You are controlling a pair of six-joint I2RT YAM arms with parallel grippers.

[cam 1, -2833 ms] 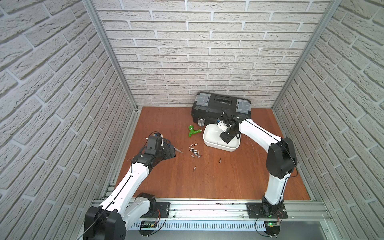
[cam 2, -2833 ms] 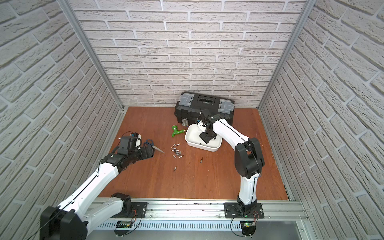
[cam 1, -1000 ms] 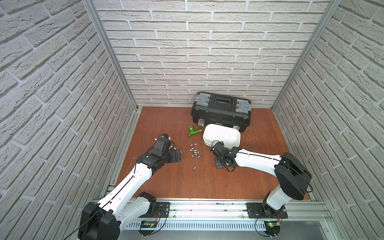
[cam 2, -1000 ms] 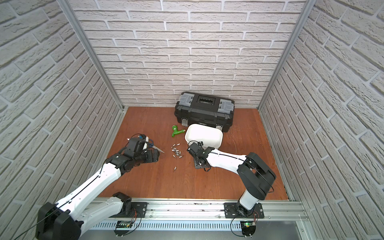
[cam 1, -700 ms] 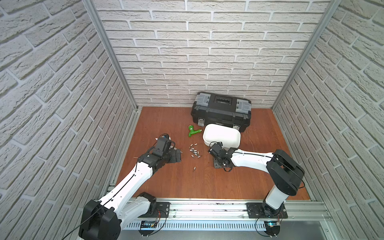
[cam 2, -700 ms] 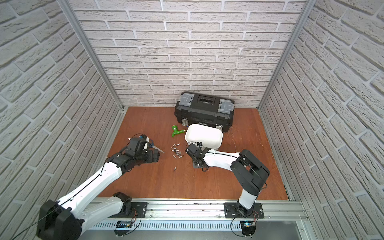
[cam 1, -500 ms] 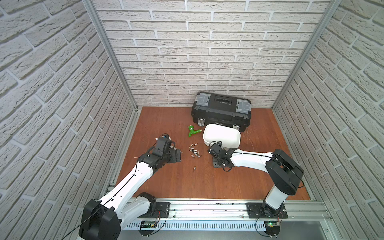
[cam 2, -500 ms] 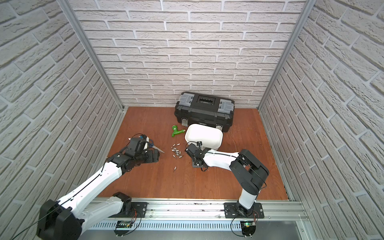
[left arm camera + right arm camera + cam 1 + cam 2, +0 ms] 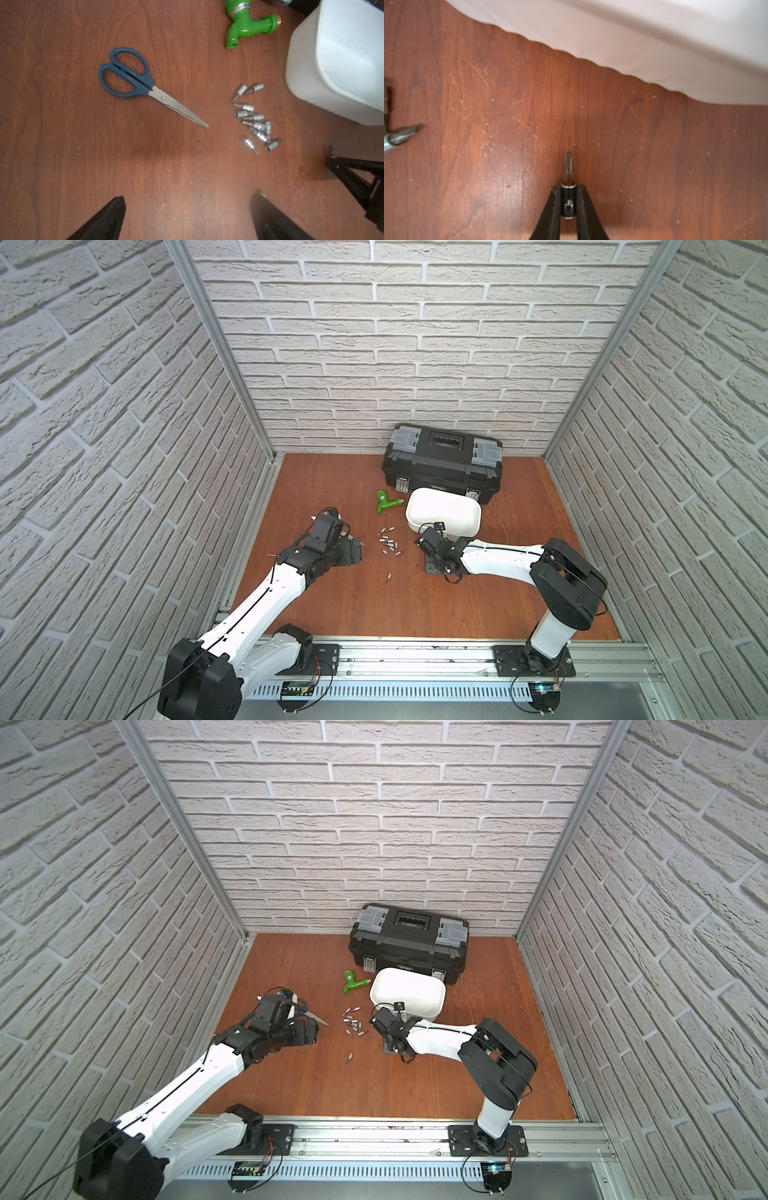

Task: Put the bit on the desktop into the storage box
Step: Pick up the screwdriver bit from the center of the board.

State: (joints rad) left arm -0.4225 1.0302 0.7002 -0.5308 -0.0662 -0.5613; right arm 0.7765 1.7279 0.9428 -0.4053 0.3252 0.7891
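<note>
Left gripper (image 9: 187,204), lower middle of the left wrist view: jaws spread wide, empty, over bare desktop (image 9: 62,155).

Scissors (image 9: 145,89) lie left of centre, blades pointing lower right. Right of them is a heap of loose bits (image 9: 254,121), with a green tap fitting (image 9: 247,22) at the upper edge.

In a top view a lone bit (image 9: 389,577) lies apart, below the heap.

Right gripper (image 9: 568,188), lower middle of the right wrist view: jaws drawn narrow, pinching the dark sleeve of a bit (image 9: 568,170). It cannot be told whether the bit is off the wood.

The bit's long axis runs in line with the fingers. Its tip points to the upper frame, straight at the wall of the storage box (image 9: 633,41), with a strip of bare wood between.

In both top views the box sits just above this gripper in the frame, toward the back wall. The right arm is near it; the left is well apart.

Judgement: the carry calls for a lift clear of the rim, then a short advance along the bit's own axis.
</note>
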